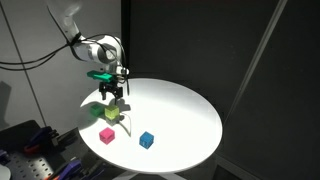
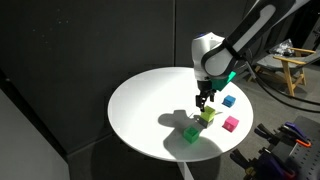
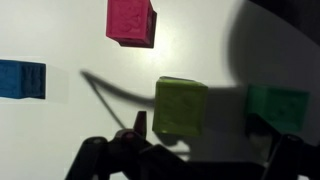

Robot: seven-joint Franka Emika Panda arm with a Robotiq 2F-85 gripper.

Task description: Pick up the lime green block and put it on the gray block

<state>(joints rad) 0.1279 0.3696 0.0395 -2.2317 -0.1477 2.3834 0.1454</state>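
Note:
The lime green block [image 3: 181,106] sits on a gray block on the white round table [image 2: 140,100], also seen in both exterior views [image 1: 109,112] [image 2: 209,116]. My gripper [image 3: 205,150] hangs just above it, also seen in both exterior views [image 1: 112,93] [image 2: 203,98]. It is open, with nothing between its fingers. A dark patch [image 3: 226,112] lies against the lime cube's right side in the wrist view. That is only shadow. The second exterior view shows a gray block under the lime cube.
A deeper green cube [image 3: 280,108] [image 2: 192,134] lies close beside the lime one. A pink cube [image 3: 131,22] [image 1: 107,135] [image 2: 231,124] and a blue cube [image 3: 20,79] [image 1: 147,140] [image 2: 228,101] stand a little apart. The cubes lie near the table's edge [image 1: 150,172].

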